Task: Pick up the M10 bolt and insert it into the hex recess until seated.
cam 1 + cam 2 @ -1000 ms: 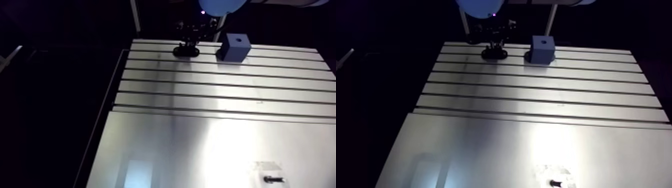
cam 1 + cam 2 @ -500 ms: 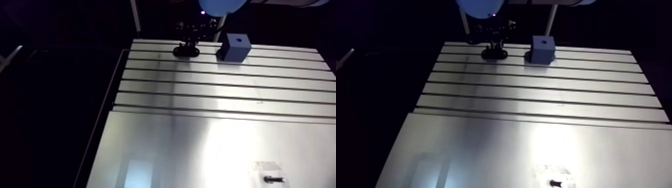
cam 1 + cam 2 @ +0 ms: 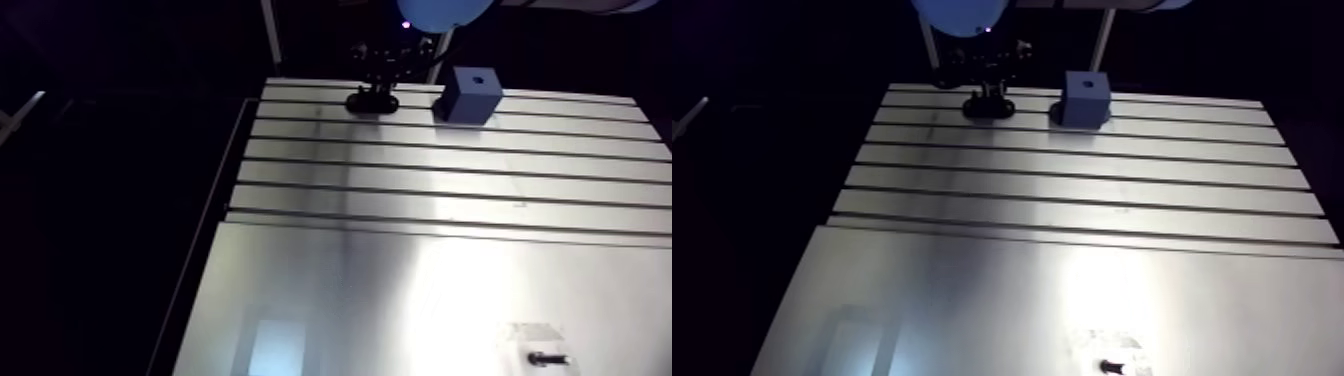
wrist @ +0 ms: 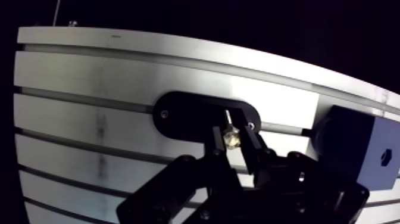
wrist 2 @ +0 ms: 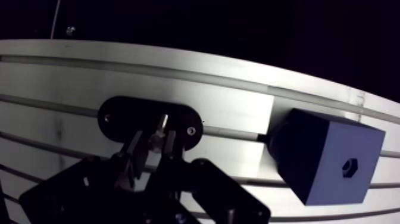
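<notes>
Our black two-finger gripper [image 4: 233,132] pinches the small shiny metal bolt [image 4: 230,139] over the black oval plate [image 4: 178,113]. They are just beside the dark blue block [image 5: 324,156] with its hex hole [image 5: 348,167]. We cannot see the bolt's thread clearly.

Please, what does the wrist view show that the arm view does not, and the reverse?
Only the wrist view: the claw shut on a bolt, over the black oval plate. Only the arm view: the table's near end, where a small dark part lies on a pale patch. Both: the slotted table, the plate and the blue block beside it.
</notes>
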